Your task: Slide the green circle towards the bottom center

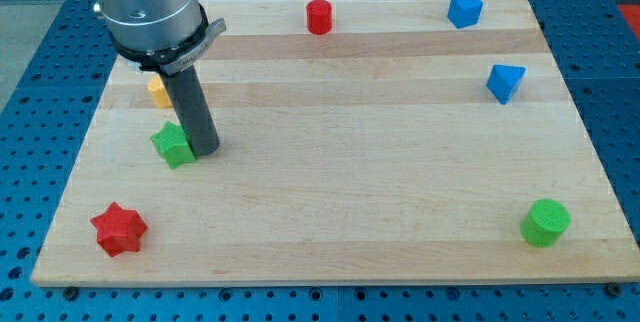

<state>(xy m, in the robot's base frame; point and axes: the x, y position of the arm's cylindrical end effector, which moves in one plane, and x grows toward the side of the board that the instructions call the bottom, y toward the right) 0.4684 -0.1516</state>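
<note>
The green circle is a short green cylinder near the board's bottom right corner. My tip rests on the board at the view's left, far from the green circle. It stands right beside a green star, touching or nearly touching its right side. Nothing stands between the green circle and the board's bottom middle.
A red star lies at the bottom left. A yellow block is partly hidden behind the rod. A red cylinder stands at the top middle. Two blue blocks sit at the top right. The wooden board ends at blue pegboard.
</note>
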